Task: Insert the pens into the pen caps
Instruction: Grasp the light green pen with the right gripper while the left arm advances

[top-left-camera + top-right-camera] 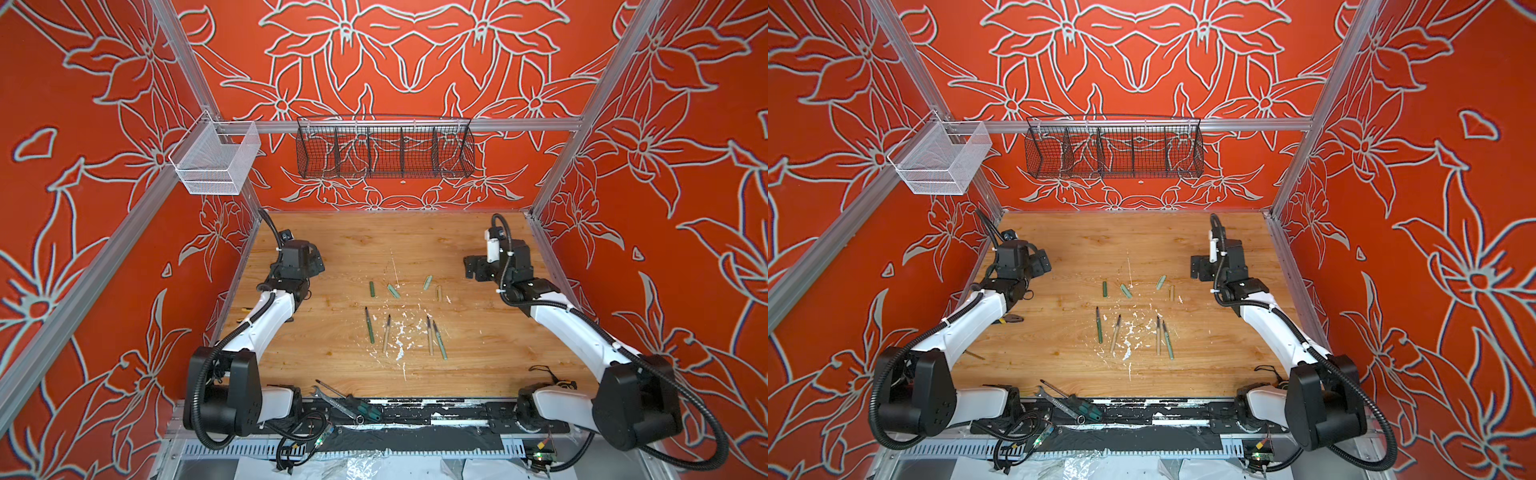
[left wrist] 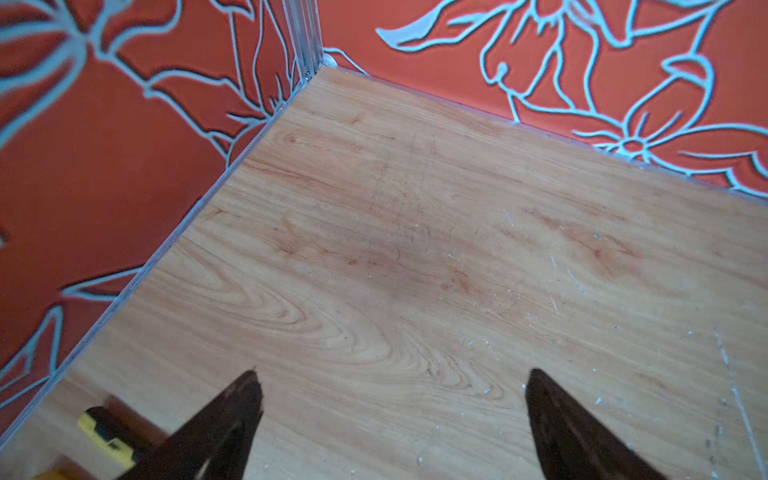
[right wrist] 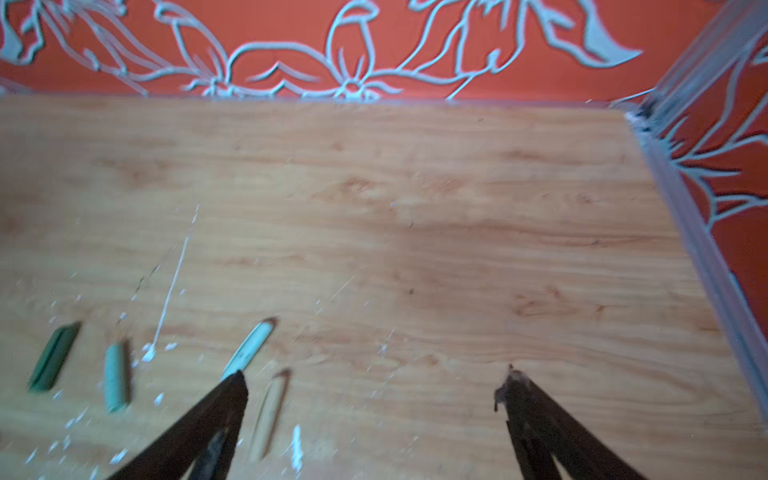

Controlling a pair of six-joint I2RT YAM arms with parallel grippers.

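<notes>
I see orange-red walls (image 1: 498,50) with pale flower outlines on three sides; a wood-grain tabletop (image 1: 415,241) flecked with white paint (image 1: 400,332); aluminium rails (image 1: 523,124) carrying a black wire basket (image 1: 384,153) and a white mesh basket (image 1: 208,166).

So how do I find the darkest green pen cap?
On the wooden table, four short pen caps lie in a row beyond the four pens. The dark green cap ends that row on the left arm's side. Its neighbours are pale green or beige.

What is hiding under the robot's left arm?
Yellow-black pliers peek out from under the left arm on the wooden table. The arm covers the rest of them.
</notes>
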